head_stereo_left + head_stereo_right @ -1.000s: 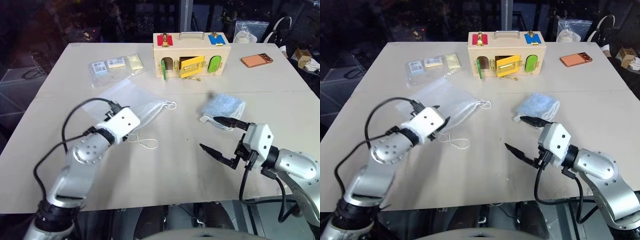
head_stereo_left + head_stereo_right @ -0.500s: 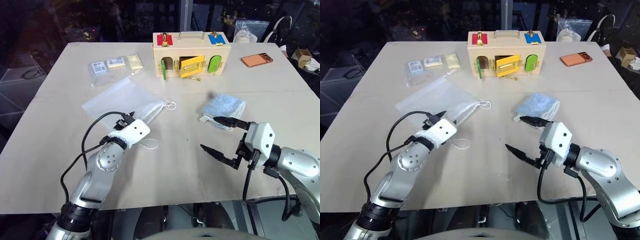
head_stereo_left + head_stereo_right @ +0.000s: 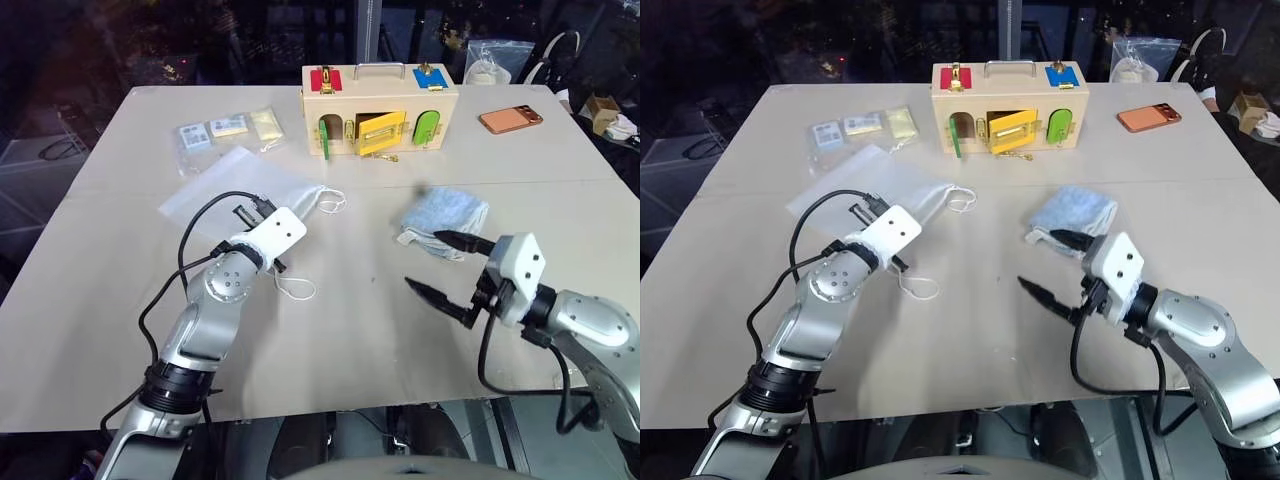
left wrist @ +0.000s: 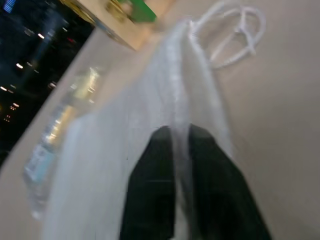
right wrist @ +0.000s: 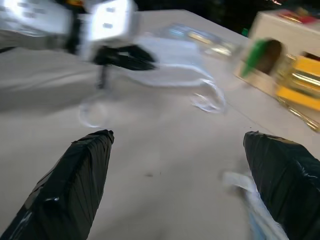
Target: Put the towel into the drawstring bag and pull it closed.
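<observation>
The drawstring bag (image 3: 225,195) lies flat on the table left of centre, white and half see-through. Its mouth faces right, one cord loop (image 3: 334,204) lies at the mouth and a second cord loop (image 3: 297,288) lies nearer me. My left gripper (image 4: 179,132) rests on the bag's near edge, shut with a ridge of the bag's fabric pinched between its fingers. The light blue towel (image 3: 447,212) lies crumpled right of centre. My right gripper (image 3: 424,260) stands open just in front of the towel, its upper finger close to the towel's near edge, nothing held.
A wooden latch box (image 3: 380,100) with coloured doors stands at the back centre. A clear plastic bag of small packets (image 3: 226,129) lies at the back left. An orange phone (image 3: 512,120) is at the back right. The table's front edge is close below both arms.
My left gripper moved down to the bag's near edge and its fingers closed on the fabric. The right gripper crept slightly forward, staying open.
</observation>
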Available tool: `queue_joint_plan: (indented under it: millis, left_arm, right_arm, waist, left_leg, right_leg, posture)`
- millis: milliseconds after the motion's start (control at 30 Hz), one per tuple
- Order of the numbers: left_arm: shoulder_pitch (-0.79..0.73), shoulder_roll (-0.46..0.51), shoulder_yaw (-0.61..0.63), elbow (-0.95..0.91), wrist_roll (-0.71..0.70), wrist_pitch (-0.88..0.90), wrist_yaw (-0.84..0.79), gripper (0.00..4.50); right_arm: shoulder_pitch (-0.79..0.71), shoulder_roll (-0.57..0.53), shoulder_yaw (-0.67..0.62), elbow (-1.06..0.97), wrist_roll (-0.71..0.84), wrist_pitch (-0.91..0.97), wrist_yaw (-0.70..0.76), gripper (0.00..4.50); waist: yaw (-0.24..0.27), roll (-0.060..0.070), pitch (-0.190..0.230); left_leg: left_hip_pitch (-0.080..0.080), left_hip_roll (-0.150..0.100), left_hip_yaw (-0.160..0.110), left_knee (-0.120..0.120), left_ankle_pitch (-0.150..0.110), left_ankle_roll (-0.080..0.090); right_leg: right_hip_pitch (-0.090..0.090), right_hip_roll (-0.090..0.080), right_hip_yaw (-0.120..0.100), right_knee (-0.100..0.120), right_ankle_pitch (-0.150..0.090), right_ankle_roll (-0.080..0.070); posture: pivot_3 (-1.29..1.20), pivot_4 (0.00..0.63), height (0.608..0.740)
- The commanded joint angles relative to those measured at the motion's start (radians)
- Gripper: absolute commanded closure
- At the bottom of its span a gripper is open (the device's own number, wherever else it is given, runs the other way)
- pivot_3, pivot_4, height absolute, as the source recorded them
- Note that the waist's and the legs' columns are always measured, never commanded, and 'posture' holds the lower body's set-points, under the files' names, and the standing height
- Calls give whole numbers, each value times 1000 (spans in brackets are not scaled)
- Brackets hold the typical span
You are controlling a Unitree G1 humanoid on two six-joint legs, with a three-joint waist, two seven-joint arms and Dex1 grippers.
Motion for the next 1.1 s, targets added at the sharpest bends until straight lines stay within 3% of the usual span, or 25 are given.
queue_joint_plan:
  millis: [33, 200, 333, 433, 633, 767, 867, 900, 967, 1100]
  left_arm:
    - [-40, -58, 107, -35, -151, 133, -60, 4292]
    - [-118, -159, 350, -112, -530, 543, -199, 4292]
    - [-192, -170, 493, -151, -728, 853, -229, 4292]
    - [-245, -220, 593, -145, -793, 978, -183, 4292]
    - [-230, -272, 581, -167, -817, 989, -98, 4292]
    - [-242, -336, 615, -141, -828, 982, -28, 4292]
    - [-240, -361, 605, -141, -842, 958, 1, 4292]
    - [-242, -367, 603, -141, -845, 955, 10, 4500]
    - [-246, -379, 603, -141, -853, 952, 25, 4500]
    - [-243, -406, 616, -139, -879, 958, 51, 4500]
  right_arm:
    - [-19, 42, -61, 10, -70, 0, -128, 0]
    - [-103, 32, -103, 98, -63, 225, -208, 0]
    - [-186, 97, -186, 185, -4, 368, -289, 0]
    - [-242, 154, -214, 290, -4, 436, -353, 0]
    - [-417, 348, -282, 528, 65, 489, -443, 0]
    - [-473, 383, -165, 695, -31, 435, -444, 0]
    - [-466, 358, 17, 783, -145, 367, -379, 0]
    - [-462, 354, 47, 806, -170, 345, -369, 547]
    - [-449, 325, 114, 842, -237, 278, -343, 1225]
    - [-398, 247, 222, 796, -355, 55, -268, 3067]
  waist:
    - [3, 0, 0]
    - [-1, 0, 0]
    - [-4, 0, 0]
    - [-3, 0, 0]
    - [-13, 0, 0]
    - [-18, 0, 0]
    - [-27, -2, -2]
    - [-31, -3, -3]
    - [-35, -4, -4]
    - [-29, -4, -5]
  left_leg:
    - [0, 0, 0, 0, 0, 0]
    - [-1, 0, 0, 1, 3, -5]
    - [0, 0, 0, 1, 3, -5]
    - [0, 0, -1, 1, 3, -5]
    - [0, 0, 0, 1, 3, -5]
    - [0, -1, -1, 1, 3, -5]
    - [0, -1, 0, 0, 3, -5]
    - [0, -1, 0, 0, 3, -5]
    - [2, -1, 1, 0, 3, -5]
    - [12, -1, 2, -2, 1, -1]
  right_leg:
    - [0, 0, 0, 0, 0, 0]
    - [0, 0, 0, 0, 0, 0]
    - [0, 1, 0, 1, 0, 1]
    - [0, 1, 0, 1, 0, 0]
    - [0, 1, 2, 2, 0, 0]
    - [0, 1, 1, 1, 1, 0]
    - [0, 1, 2, 1, 1, 0]
    - [1, 1, 2, 1, 1, 0]
    - [1, 1, 3, 1, 1, 0]
    - [9, 1, 4, 2, 0, 0]
  posture:
    - [0, 150, 740]
    - [0, 150, 740]
    - [0, 150, 740]
    - [0, 150, 740]
    - [0, 150, 740]
    - [0, 150, 740]
    - [0, 150, 740]
    - [0, 150, 740]
    - [0, 150, 740]
    - [0, 150, 740]
